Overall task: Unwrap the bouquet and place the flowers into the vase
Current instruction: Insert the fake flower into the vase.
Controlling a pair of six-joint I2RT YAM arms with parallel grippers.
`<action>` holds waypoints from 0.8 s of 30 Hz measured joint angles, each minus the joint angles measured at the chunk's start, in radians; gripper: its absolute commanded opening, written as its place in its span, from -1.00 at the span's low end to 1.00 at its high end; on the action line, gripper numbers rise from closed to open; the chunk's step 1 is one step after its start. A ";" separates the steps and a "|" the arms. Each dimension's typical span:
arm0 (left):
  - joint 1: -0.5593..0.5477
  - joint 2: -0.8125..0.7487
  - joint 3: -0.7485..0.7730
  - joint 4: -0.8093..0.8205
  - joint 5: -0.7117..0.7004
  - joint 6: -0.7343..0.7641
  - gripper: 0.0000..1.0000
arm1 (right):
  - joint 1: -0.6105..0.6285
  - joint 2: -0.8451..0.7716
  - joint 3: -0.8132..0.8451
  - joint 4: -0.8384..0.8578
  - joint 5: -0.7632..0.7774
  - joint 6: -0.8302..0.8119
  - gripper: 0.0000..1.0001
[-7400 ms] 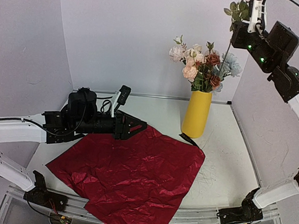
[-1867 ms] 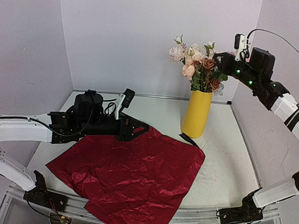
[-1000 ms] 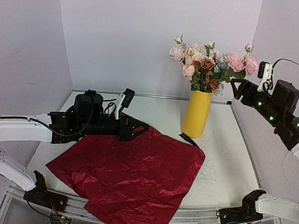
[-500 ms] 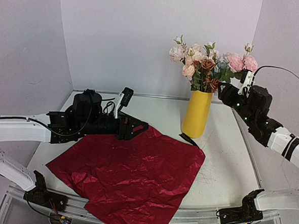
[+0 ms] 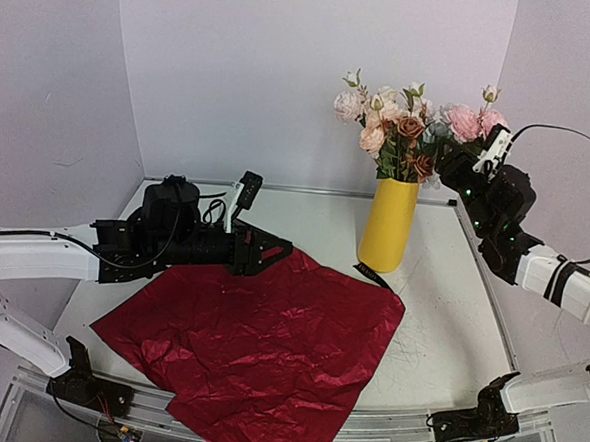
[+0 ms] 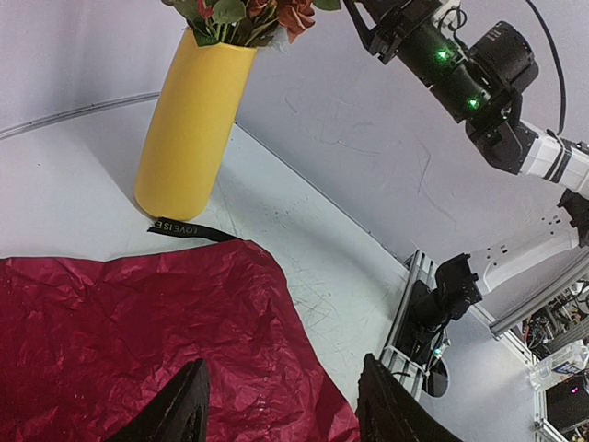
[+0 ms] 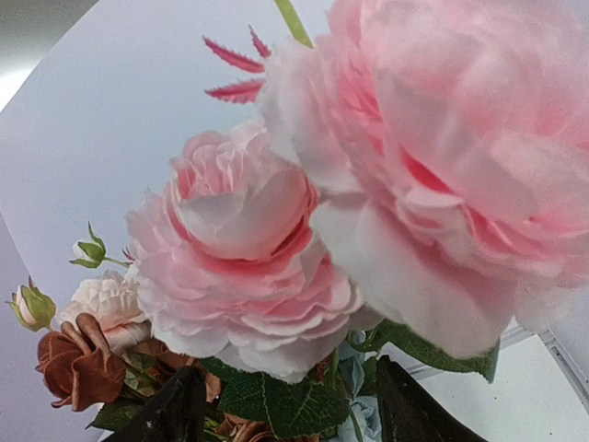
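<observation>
The unwrapping looks done. The dark red crinkled shiny wrapping sheet (image 5: 257,349) lies spread flat on the white tabletop (image 5: 449,321), with no stem on it. The black ribbon (image 5: 372,274) lies loose between the sheet's far corner and the foot of the vase.

The tall plain yellow cylinder vase (image 5: 388,227) stands upright at the back of the tabletop, right of centre. Its long axis is vertical and its mouth faces up. The artificial flowers (image 5: 396,127), in white, peach, rusty brown and pale blue on green stems, stand in it. Their stems run down into the mouth and their heads fan upward and outward. Two large pink blooms (image 7: 239,249) sit high on the right side of the bunch, leaning toward the right arm.

The right pincer (image 5: 446,168) is up among those blooms, its fingers apart with leaves between them. No stem shows clamped there. The left pincer (image 6: 281,414) hovers low over the far edge of the red sheet, fingers apart and empty.

By my reading, little is left: at most settling the pink stems so they stand with the rest. Whether their lower ends reach into the vase is hidden by foliage.
</observation>
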State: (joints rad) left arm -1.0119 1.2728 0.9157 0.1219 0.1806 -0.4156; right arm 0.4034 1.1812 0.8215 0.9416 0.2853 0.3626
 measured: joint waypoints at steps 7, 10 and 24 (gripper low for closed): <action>0.000 0.000 0.000 0.000 0.000 0.000 0.12 | -0.004 0.080 0.018 0.034 0.018 -0.046 -0.13; 0.000 0.000 0.000 0.000 0.000 0.000 0.12 | -0.004 0.099 0.033 0.047 0.022 -0.059 -0.36; 0.000 0.012 0.000 0.000 0.000 0.001 0.12 | -0.006 0.151 0.111 0.060 -0.064 -0.098 -1.00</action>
State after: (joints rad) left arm -1.0119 1.2853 0.9157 0.1219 0.1802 -0.4147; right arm 0.3977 1.3319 0.9322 1.0014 0.2210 0.2643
